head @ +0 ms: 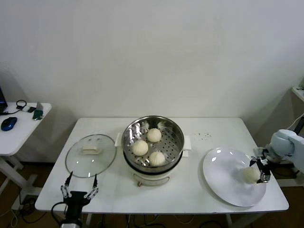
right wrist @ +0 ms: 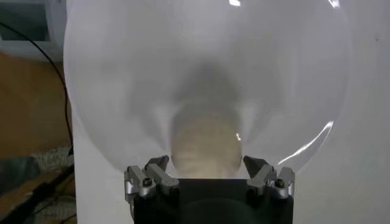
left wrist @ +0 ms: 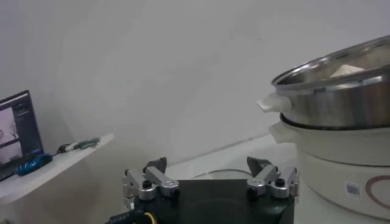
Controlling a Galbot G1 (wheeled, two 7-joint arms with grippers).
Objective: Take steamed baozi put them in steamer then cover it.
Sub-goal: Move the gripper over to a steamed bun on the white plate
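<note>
The steamer [head: 153, 142] stands mid-table with three steamed baozi on its perforated tray [head: 153, 135] [head: 140, 147] [head: 157, 158]. One more baozi [head: 250, 175] lies on the white plate [head: 225, 178] at the right. My right gripper [head: 260, 171] is open at that baozi. In the right wrist view its fingers [right wrist: 155, 167] stand on either side of the baozi [right wrist: 205, 143], low over the plate [right wrist: 122, 79]. My left gripper [head: 79, 187] waits open and empty at the table's front left, just before the glass lid [head: 90, 156]. The left wrist view shows this gripper [left wrist: 208, 164] and the steamer [left wrist: 341, 103] beyond it.
The lid lies flat on the table left of the steamer, knob up. A side table [head: 19, 130] at the far left carries a mouse, a cable, small electronic parts and a laptop [left wrist: 15, 137]. The plate reaches close to the table's front right edge. A wall stands behind.
</note>
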